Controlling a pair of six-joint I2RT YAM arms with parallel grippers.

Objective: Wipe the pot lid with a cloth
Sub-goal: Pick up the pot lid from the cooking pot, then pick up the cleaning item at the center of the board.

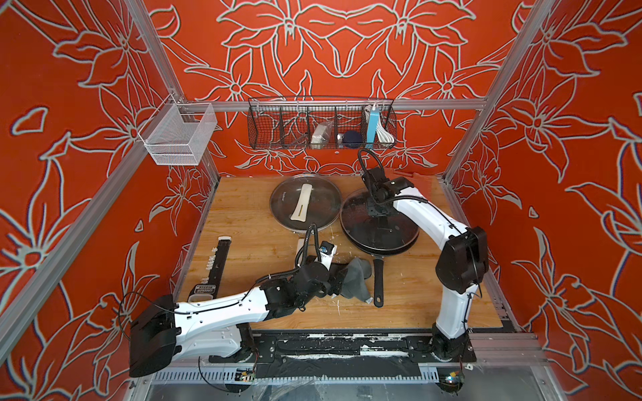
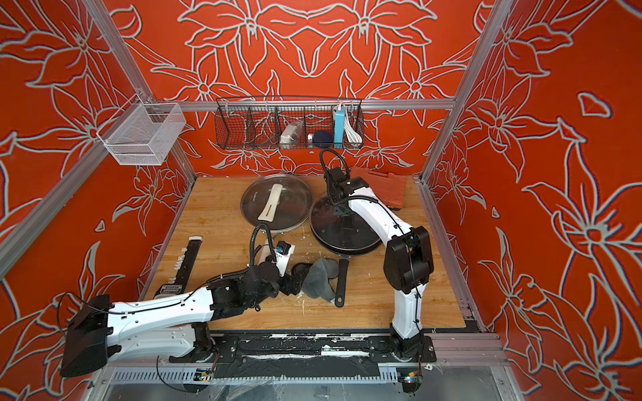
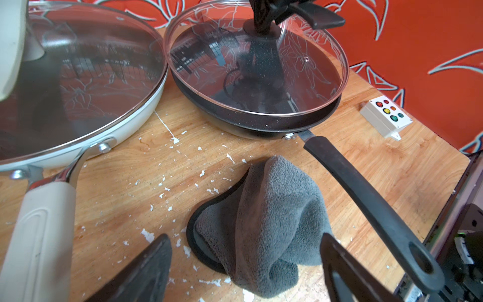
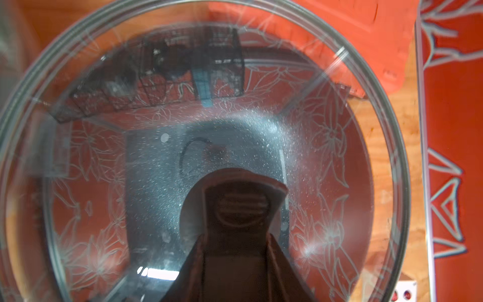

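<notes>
**Cloth between wide jaws, pot lid gripped**

Cream-handled lid [image 1: 305,203] far-centre, bare table [image 1: 257,243] to its left, rim nearly meeting black-handled pot lid [image 1: 361,225]. Left gripper [image 3: 244,235] jaws wide, bunched cloth [image 3: 264,204] between tips, beside pan handle [image 3: 366,198]. Right gripper [image 4: 236,235] jaws narrow, clamping black-handled lid's handle.

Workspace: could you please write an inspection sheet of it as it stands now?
Surface: wooden table, strewn with white flakes.
Job's things: black-handled pot lid is over black pan; cloth lies bunched beside black pan's handle.
Clutter: black pan; cream pan under cream-handled lid; long black bar; button box; red board.
End effectors: left end effector open, astride cloth; right end effector shut on black-handled lid's handle.
Cables: black hoses loop above both wrists.
Surroundings: red floral walls; black wire basket holding small items; white mesh basket on frame.
</notes>
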